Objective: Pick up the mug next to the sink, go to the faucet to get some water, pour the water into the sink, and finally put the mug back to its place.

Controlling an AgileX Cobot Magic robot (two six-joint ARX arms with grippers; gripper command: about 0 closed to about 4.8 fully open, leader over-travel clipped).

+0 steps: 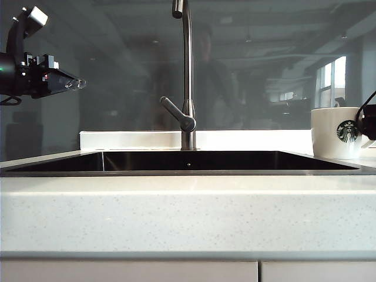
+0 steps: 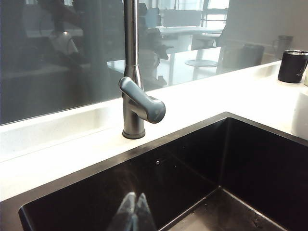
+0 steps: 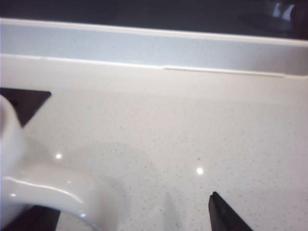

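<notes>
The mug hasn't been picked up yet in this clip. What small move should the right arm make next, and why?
Probably ease the right end effector a little further in and close on the mug's handle. Its fingers stand open with the handle between them, and the mug sits upright on the countertop beside the sink. The left end effector hangs shut over the basin, away from the mug.

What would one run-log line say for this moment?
left gripper: shut, over sink | right gripper: open, straddling mug handle | mug: on counter

The left gripper [image 2: 134,214], fingertips pressed together and holding nothing, hangs over the dark sink [image 2: 250,159], with the faucet [image 2: 132,96] standing beyond them.
</notes>
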